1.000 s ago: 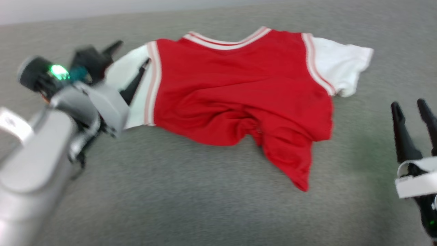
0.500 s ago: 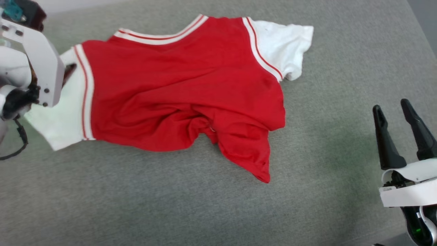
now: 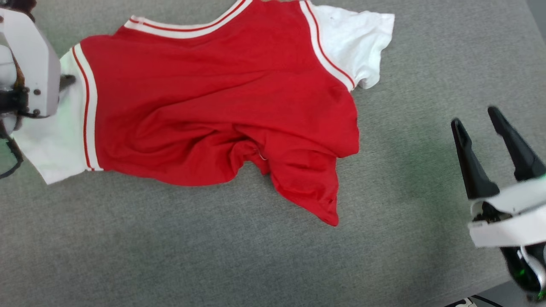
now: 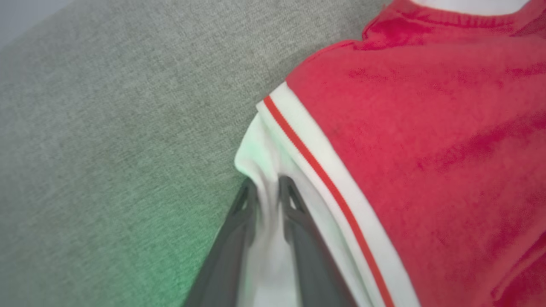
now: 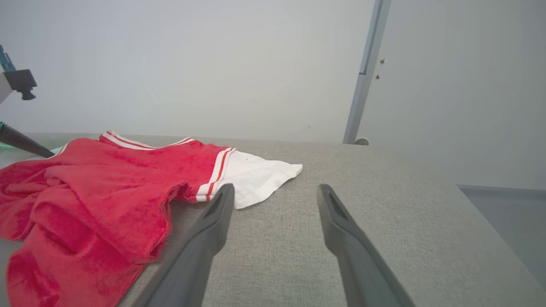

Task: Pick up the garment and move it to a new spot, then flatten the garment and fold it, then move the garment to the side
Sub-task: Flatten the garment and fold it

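The garment lies on the grey table, red body rumpled, neckline toward the far side, white sleeves at both ends; no lettering shows on the upturned side. My left gripper is shut on the white left sleeve, cloth bunched between its fingers beside the striped trim. In the head view its pale wrist housing covers that grip. My right gripper hovers open to the right of the garment, nothing between its fingers. The right wrist view has the garment left of that gripper.
The grey fabric table top stretches wide in front of the garment. Its right edge and near right corner are close to my right gripper. A pale wall and a grey upright post stand beyond the far edge.
The head camera has tilted and turned, shifting the whole picture. My left gripper, open astride the white sleeve earlier, now pinches it. The right gripper stays open.
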You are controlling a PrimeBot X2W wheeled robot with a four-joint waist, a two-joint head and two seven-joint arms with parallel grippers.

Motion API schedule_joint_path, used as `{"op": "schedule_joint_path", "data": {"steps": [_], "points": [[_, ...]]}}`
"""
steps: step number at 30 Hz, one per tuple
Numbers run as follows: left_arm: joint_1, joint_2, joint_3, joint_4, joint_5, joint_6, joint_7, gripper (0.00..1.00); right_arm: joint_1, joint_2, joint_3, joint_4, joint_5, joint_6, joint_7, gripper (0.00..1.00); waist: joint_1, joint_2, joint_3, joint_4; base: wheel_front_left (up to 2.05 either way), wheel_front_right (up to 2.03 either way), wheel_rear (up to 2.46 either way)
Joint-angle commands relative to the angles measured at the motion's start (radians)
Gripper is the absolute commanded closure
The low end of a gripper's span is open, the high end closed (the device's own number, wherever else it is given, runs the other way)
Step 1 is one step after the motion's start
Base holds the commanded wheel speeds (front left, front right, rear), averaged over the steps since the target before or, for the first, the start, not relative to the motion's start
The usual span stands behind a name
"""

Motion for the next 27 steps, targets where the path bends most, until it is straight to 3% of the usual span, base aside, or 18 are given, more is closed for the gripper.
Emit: {"op": "schedule_joint_path", "data": {"steps": [1,7,13,18,27], "points": [[0.036,-0.009,-0.020,0.013,-0.008,0.003,0.017,1.00,-0.024,-0.009,0.007,-0.006,-0.003,-0.001,0.007,0.00,0.0000,0.0000,0.008,0.007,0.00,0.00,0.00],[0.000,-0.025,-0.040,-0.028,-0.020,0.002,-0.003,1.00,-0.235,-0.143,0.140,0.006,0.037,-0.001,0.154,0.00,0.0000,0.0000,0.048,0.044,0.00,0.00,0.00],[-0.063,-0.070,-0.071,-0.074,-0.024,0.002,-0.033,1.00,-0.571,-0.290,0.359,0.111,0.176,-0.002,0.385,0.00,0.0000,0.0000,0.104,0.116,0.00,0.00,0.00],[-0.103,-0.096,-0.109,-0.119,-0.040,0.002,-0.057,1.00,-0.816,-0.345,0.514,0.258,0.307,-0.001,0.523,0.00,0.0000,0.0000,0.152,0.181,0.00,0.00,0.00],[-0.159,-0.096,-0.192,-0.157,-0.073,0.004,-0.089,1.00,-1.078,-0.392,0.829,0.438,0.456,-0.001,0.615,0.00,0.0000,0.0000,0.212,0.253,0.00,0.00,0.00]]}}
